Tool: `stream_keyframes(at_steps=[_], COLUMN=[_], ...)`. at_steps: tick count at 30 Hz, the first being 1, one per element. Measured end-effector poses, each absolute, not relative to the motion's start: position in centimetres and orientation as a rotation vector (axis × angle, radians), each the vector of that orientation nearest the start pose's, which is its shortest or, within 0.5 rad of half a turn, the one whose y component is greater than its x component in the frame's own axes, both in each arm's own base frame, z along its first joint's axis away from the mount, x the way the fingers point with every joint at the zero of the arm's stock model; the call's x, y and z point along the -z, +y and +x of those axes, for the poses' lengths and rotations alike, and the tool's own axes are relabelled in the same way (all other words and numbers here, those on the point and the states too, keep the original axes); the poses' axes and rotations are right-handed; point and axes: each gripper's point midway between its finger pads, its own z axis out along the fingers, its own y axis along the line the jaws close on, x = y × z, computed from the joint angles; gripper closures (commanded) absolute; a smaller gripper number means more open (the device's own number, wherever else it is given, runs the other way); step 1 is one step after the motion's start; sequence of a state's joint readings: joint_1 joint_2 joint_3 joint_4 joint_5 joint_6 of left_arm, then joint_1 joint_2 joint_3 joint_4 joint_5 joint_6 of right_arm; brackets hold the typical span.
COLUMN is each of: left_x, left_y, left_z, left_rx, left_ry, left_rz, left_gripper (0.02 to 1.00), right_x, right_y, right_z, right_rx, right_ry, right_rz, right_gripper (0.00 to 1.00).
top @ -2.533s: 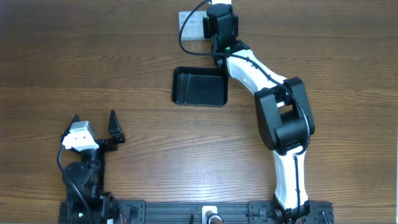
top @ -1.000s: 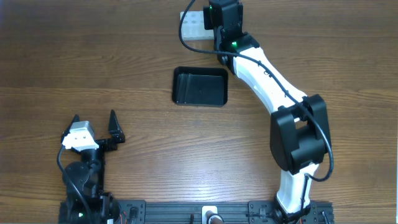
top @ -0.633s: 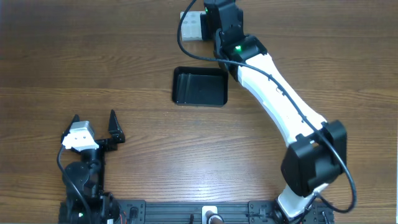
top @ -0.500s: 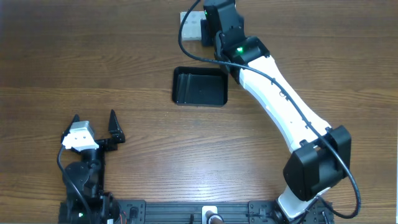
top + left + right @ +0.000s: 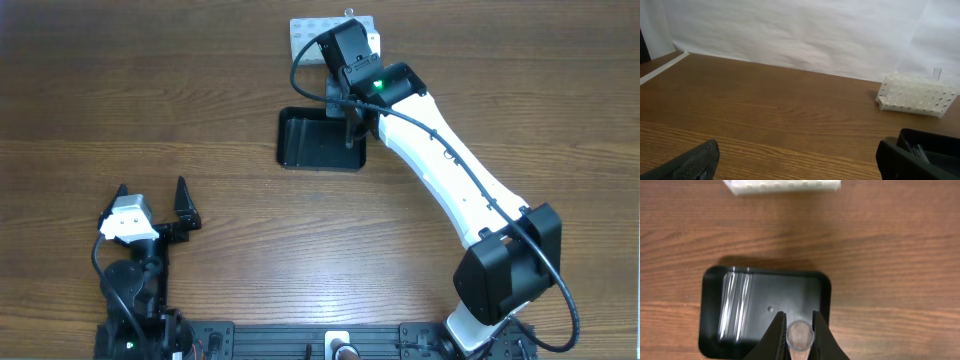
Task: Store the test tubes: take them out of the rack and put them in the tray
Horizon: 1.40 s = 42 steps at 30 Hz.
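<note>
Holding clear cylindrical test tube upright, right pincer clenched on it over right part of black rectangular tray, likely sparing stored tubes lying left; white perforated rack far; left pincer released, parked near left.

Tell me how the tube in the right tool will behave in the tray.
The tube looks clear, thin-walled and round, so probably fragile and slippery. On the flat tray it may roll until a wall or the other tubes stop it.

Test tube in the right end effector above a black tray, white rack beyond.
</note>
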<state>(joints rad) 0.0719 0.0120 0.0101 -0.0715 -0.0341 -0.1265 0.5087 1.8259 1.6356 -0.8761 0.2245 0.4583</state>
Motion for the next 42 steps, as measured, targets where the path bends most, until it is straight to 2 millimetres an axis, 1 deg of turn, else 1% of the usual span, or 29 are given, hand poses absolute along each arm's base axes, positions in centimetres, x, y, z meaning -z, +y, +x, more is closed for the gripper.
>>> stream_keyframes(at_steps=[6,16,24,32,42], left_x=[-15.8,-15.8,-15.8,-15.8,-15.8], left_y=[2.4,2.4,2.4,2.4,2.4], left_z=[24.5,24.5,24.5,24.5,24.5], left_rx=[0.014,0.014,0.014,0.014,0.013], left_ry=[1.633,1.633,1.633,1.633,1.633], left_rz=[-0.189,-0.189,-0.189,-0.189,-0.188], left_gripper=[0.020,0.020,0.020,0.020,0.020], right_x=[-16.1,-12.0,-10.5,-9.2,-7.2], right_y=[19.3,19.8,20.2,21.0,21.4], right_z=[41.2,41.3,42.0,43.0,43.0], right_rx=[-0.085,-0.056,-0.052,-0.086,-0.102], right_ry=[2.634,2.724,2.732,2.718,2.756], right_rz=[0.016,0.013,0.017,0.043,0.081], right_gripper=[0.958,0.954,0.950,0.947,0.945])
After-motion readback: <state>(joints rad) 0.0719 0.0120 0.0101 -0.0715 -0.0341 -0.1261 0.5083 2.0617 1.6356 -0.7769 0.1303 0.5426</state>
